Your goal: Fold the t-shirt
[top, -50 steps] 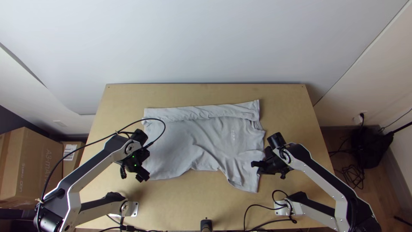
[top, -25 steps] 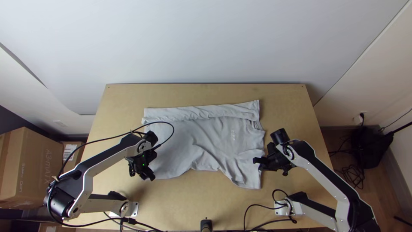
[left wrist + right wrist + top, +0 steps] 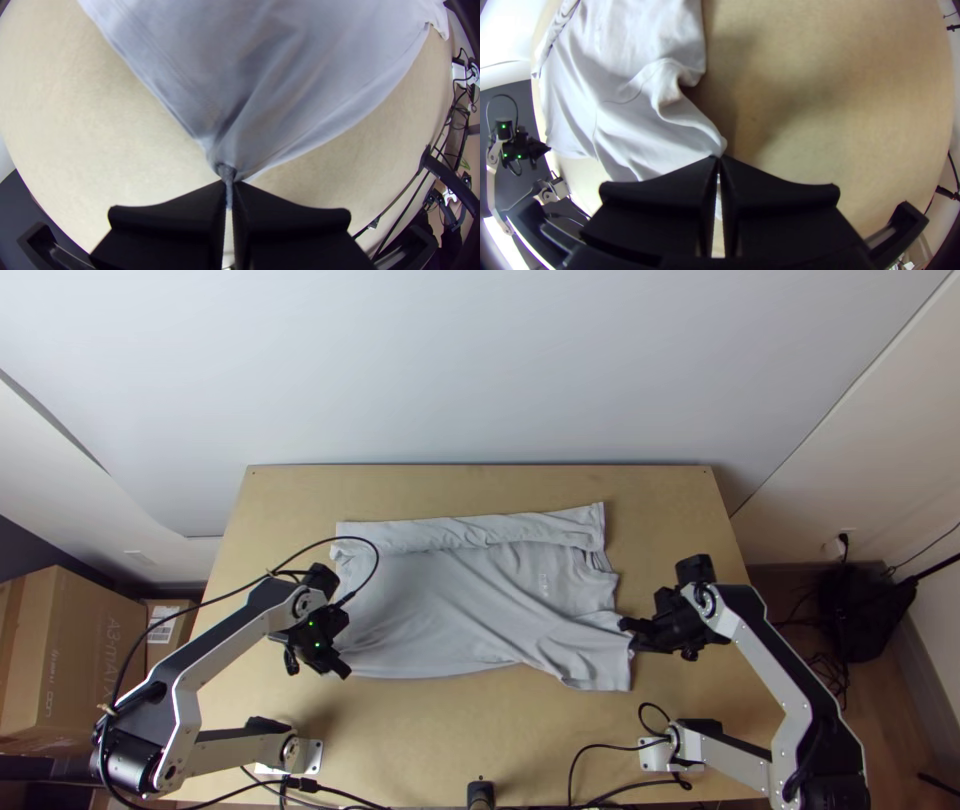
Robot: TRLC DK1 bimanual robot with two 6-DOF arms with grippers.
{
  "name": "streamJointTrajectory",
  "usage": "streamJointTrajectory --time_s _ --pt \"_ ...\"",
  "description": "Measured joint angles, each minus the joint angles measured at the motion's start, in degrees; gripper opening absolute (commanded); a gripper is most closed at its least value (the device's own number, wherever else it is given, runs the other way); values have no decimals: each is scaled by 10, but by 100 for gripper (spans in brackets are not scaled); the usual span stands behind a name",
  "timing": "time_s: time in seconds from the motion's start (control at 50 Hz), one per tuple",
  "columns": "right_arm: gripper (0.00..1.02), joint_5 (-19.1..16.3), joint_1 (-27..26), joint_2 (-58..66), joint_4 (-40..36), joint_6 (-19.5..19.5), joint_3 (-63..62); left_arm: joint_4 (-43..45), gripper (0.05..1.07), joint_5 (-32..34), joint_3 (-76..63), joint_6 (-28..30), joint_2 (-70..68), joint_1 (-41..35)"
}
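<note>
Cardboard boxes (image 3: pixel 70 660) stand beyond the table's (image 3: pixel 480 482) left edge from where I watch. Next comes my left arm, its black cable (image 3: pixel 376 555) looping above the t-shirt's (image 3: pixel 430 600) left end. From the top view, I see my left gripper (image 3: pixel 343 670) at the shirt's near left corner; its wrist view gives me the grip itself: fingers clamped on gathered cloth, creases fanning out. The t-shirt lies across the middle of the table, a strip folded over along its far side. At the near right, my right gripper (image 3: pixel 629 636) meets the cloth; up close, its wrist view shows fingers pressed together on an edge, with a raised fold beside them. Farther right, tangled cables (image 3: pixel 822 662) lie on the floor.
</note>
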Motion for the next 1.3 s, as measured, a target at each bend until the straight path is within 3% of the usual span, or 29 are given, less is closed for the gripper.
streamJointTrajectory --time_s 0.1,0.22,0.44,1.1,1.3 --pt "2 4 -26 21 -2 -24 15 -2 8 3 0 15 -10 24" --pt "2 5 -13 23 -29 -30 41 -5 8 5 2 20 -23 31" --pt "2 6 43 27 -32 -21 117 -11 8 12 75 17 -24 32" --pt "2 45 85 219 -16 8 355 9 8 21 328 -5 167 90" --pt "2 45 88 287 -16 10 440 9 8 51 415 -9 224 100"
